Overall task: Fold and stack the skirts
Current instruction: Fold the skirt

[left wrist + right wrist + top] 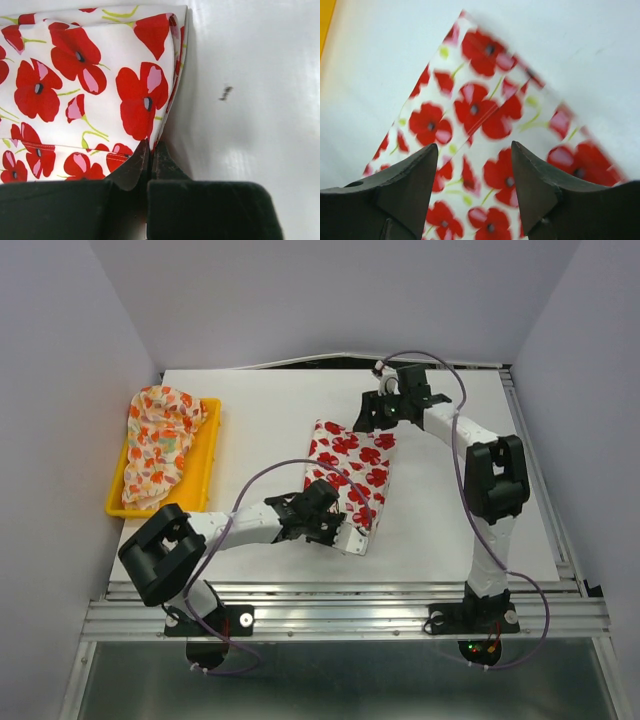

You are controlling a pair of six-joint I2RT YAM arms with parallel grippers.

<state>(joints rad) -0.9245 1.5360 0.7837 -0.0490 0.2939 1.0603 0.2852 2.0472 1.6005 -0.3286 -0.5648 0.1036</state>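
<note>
Skirts lie well apart. The white skirt with red flowers [350, 470] lies folded flat in the middle of the tabletop [260, 410]. Its long side runs from far to near. My left end effector [150, 150] pinches its near edge tight. My right end effector [475, 150] hangs wide apart over its far end. The cream skirt [160, 440] lies bunched up in the yellow tray [208, 462] on the left.

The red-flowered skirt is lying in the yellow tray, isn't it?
No. The red-flowered skirt lies on the white table, beside the yellow tray; the tray holds the cream printed skirt. The top external view shows it.
</note>
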